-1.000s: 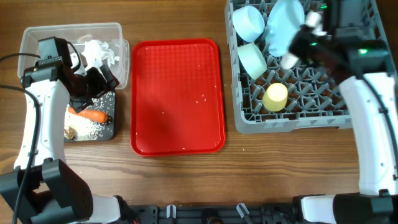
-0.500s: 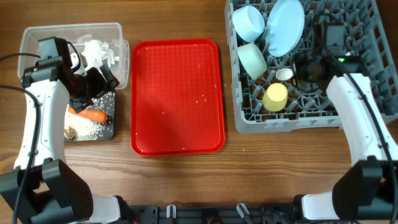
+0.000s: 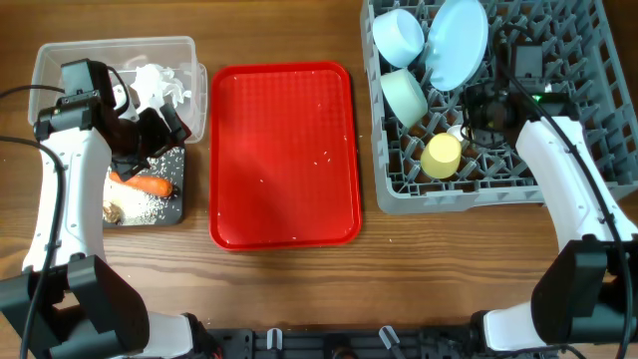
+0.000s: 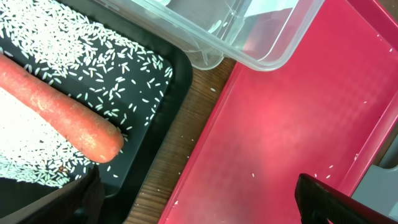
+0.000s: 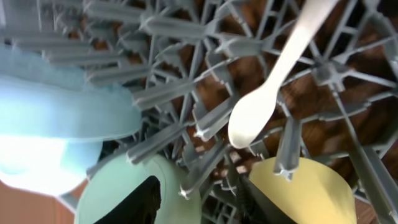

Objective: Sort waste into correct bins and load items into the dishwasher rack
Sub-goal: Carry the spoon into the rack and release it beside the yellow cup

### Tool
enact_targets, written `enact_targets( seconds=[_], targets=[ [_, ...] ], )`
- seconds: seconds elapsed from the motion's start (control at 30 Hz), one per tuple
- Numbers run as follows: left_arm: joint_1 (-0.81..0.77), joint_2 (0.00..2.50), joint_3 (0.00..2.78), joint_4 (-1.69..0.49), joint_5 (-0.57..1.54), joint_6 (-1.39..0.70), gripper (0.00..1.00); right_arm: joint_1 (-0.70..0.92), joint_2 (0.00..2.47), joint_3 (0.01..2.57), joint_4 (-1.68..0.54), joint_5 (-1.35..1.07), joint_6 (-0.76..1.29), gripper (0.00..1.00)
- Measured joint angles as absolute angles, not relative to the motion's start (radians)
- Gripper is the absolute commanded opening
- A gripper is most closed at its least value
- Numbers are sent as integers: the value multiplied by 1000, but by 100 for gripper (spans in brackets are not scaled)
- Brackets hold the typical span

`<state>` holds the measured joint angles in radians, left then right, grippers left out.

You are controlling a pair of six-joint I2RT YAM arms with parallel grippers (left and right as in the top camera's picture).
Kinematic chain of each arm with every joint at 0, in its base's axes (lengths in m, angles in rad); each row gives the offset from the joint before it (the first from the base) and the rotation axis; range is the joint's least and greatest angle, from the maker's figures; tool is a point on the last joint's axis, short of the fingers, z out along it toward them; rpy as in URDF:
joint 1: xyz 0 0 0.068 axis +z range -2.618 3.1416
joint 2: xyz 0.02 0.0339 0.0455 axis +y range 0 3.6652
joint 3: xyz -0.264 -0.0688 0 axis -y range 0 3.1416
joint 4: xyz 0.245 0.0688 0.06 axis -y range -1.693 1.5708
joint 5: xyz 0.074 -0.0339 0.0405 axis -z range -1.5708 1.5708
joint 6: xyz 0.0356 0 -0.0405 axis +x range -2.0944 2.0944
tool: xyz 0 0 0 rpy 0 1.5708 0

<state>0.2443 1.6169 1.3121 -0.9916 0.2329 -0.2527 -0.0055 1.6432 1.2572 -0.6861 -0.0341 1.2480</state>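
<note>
From above, the rack (image 3: 469, 202) on the right holds the plate (image 3: 457, 42), a bowl (image 3: 398, 36), a second bowl (image 3: 405, 95) and the cup (image 3: 441, 156). The right pincer (image 3: 477, 118) hangs over the rack beside the cup. The tray (image 3: 284, 150) lies in the middle of the surface (image 3: 299, 289). On the left, the tissue (image 3: 159, 85) is in the clear bin (image 3: 60, 60). The carrot (image 3: 148, 183), rice (image 3: 150, 204) and brown lump (image 3: 113, 211) are in the black bin (image 3: 179, 204). The left pincer (image 3: 164, 135) hangs over both bins.

The left wrist view shows the left pincer spread wide and holding nothing. The carrot lies on the rice (a few grains are on the tray too).

The right wrist view shows the spoon (image 5: 273, 93) lying among the rack's pegs, just above the cup. This view is blurry, but the right pincer's fingers look spread apart and grip nothing.
</note>
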Motion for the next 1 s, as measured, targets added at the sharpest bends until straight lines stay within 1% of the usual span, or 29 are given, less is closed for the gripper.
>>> enact_targets(
  seconds=[0.03,0.07,0.1,0.17,0.2,0.27,0.33,0.4,0.47,0.53,0.6,0.87,1.0],
  targets=[
    [244,1617,1312,-992,233,-253,100,-6,1637,1257,-686,-44,1212,44],
    [244,1617,1312,-992,233,-253,100,-6,1625,1257,-686,-57,1158,54],
    [244,1617,1312,-992,233,-253,100,-6,1603,1257,-686,-73,1091,70],
    [244,1617,1312,-992,233,-253,100,-6,1539,1257,-687,-120,931,92],
    [244,1617,1312,-992,233,-253,100,-6,1494,1257,-688,-164,822,100],
    [244,1617,1312,-992,233,-253,100,-6,1400,1261,-711,-250,623,100],
    [244,1617,1312,-992,233,-253,100,-6,1287,1274,-787,-334,443,100],
    [244,1617,1312,-992,233,-253,100,-6,1186,1282,-886,-386,317,100],
    [244,1617,1312,-992,233,-253,100,-6,1114,1285,-984,-418,242,100],
    [244,1617,1312,-992,233,-253,100,-6,1073,1285,-1066,-434,201,100],
    [244,1617,1312,-992,233,-253,100,-6,1060,1285,-1085,-442,181,100],
    [244,1617,1312,-992,233,-253,100,-6,1066,1285,-1095,-429,151,100],
    [244,1617,1312,-992,233,-253,100,-6,1078,1285,-1067,-413,115,100]
  ],
)
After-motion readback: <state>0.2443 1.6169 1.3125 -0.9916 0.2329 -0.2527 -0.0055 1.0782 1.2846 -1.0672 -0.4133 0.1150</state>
